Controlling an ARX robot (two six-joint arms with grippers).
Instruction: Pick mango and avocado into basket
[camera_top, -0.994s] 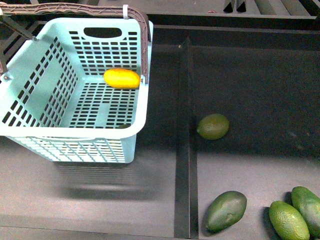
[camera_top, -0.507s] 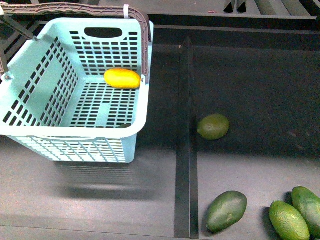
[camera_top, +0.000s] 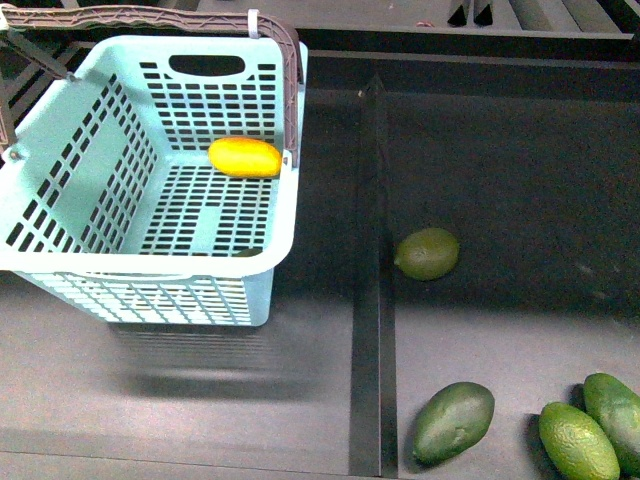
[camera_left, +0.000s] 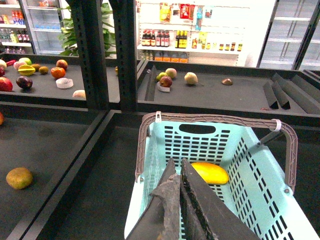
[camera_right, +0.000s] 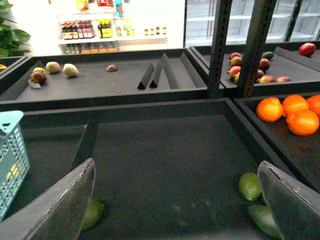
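The yellow-orange mango (camera_top: 243, 157) lies inside the light turquoise basket (camera_top: 60, 180) near its far wall; the left wrist view shows the mango (camera_left: 210, 172) in the basket (camera_left: 260, 170) too. A dark green avocado (camera_top: 453, 421) rests on the dark tray at the front right. A paler, rounder green fruit (camera_top: 426, 253) lies mid-tray, and two more green fruits (camera_top: 577, 440) sit at the right corner. My left gripper (camera_left: 176, 161) hangs shut and empty above the basket's near rim. My right gripper (camera_right: 176, 165) is open over the tray, with green fruits (camera_right: 249, 186) by its fingers. Neither arm shows in the front view.
A raised dark divider (camera_top: 368, 300) runs between the basket's side and the fruit tray. Oranges (camera_right: 292, 112) fill the neighbouring bin to the right. Upright shelf posts (camera_left: 95, 55) stand behind the basket, and a brownish fruit (camera_left: 19, 177) lies in the left bin.
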